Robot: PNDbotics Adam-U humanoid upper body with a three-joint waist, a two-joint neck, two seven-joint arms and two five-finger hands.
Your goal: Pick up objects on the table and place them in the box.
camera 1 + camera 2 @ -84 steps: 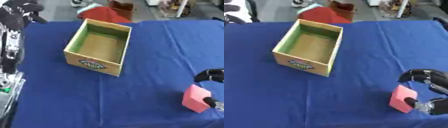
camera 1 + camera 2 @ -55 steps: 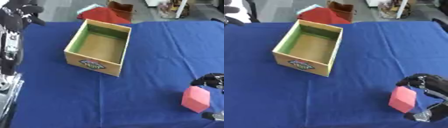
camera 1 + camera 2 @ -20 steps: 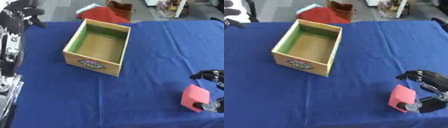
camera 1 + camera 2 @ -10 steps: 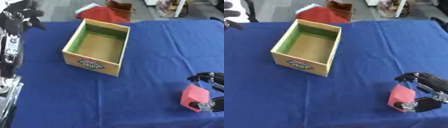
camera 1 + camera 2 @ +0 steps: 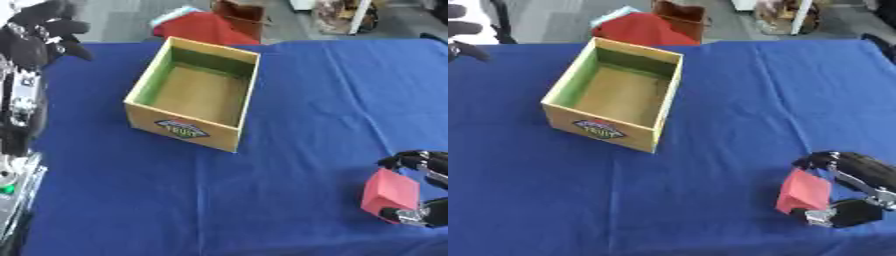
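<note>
A red block (image 5: 803, 191) sits low at the right of the blue table, tilted on an edge. My right hand (image 5: 857, 186) is curled round it, fingers over its top and thumb under its near corner. The open cardboard box (image 5: 193, 94) with a green inner wall stands at the upper left of the cloth and looks empty. My left hand (image 5: 42, 31) is raised at the far left edge, fingers open, holding nothing; only its fingertips show in the right eye view.
The blue cloth (image 5: 710, 125) covers the whole table. Beyond the far edge lie a red cloth heap (image 5: 642, 27) and a brown container (image 5: 682, 16). My left arm (image 5: 19, 110) runs down the left edge of the left eye view.
The right hand has closed in on the red block, thumb now under its near corner, and the block has tilted slightly. The box has not moved.
</note>
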